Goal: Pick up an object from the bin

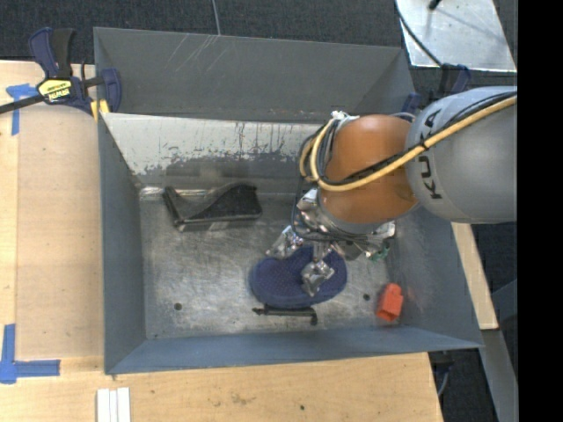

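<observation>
The arm's gripper (301,258) hangs low over the floor of the grey metal bin (123,236), toward its front edge and right of centre. Its two metal fingers (317,275) stand apart, with nothing between them, above a flat, round, dark blue pad (271,283). A thin black rod (286,311) lies along the pad's front side. A small orange block (390,301) sits near the front right corner, and a black wedge-shaped object (215,206) rests toward the back left.
</observation>
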`<move>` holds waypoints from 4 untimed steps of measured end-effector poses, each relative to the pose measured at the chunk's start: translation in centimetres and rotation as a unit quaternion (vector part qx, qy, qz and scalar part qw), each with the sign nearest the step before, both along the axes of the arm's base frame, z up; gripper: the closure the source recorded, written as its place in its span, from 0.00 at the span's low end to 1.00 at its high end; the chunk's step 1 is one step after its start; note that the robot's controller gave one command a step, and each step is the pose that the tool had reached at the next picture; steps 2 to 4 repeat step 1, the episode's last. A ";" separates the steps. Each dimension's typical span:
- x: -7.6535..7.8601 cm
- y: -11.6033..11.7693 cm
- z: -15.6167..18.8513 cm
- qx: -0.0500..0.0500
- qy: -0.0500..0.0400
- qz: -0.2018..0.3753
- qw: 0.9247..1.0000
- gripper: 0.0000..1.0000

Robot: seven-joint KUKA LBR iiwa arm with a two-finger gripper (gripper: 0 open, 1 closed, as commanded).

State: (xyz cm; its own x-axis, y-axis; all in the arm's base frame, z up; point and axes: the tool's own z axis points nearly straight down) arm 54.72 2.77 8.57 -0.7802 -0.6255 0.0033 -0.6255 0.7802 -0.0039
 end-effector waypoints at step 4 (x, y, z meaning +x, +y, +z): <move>-4.4 -4.4 17.6 0.001 -0.005 0.089 0.996 1.00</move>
